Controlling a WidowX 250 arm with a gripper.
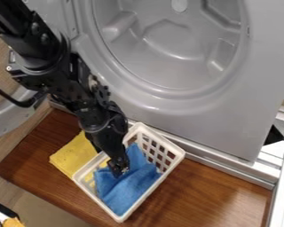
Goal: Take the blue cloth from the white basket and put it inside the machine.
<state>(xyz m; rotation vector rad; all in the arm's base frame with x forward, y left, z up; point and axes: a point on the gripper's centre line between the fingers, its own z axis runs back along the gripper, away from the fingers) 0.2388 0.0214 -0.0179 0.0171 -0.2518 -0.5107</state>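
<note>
Brown board (209, 190) bears yellow cloth (72, 156) beside basket (96, 200).

One machine (262, 73), basket (179, 156), blue cloth (129, 184) (plus at least one yellow cloth (72, 156)).

**Blue cloth (129, 186) cradled in white basket (179, 153)**

The cloth is crumpled into loose folds and is contained within the basket's walls. The basket, rectangular and pierced with slots, is set upright on the wooden tabletop (198, 195), angled beside the machine (227, 119). The machine is finished in grey, and its large round hollow is exposed above the basket.
</note>
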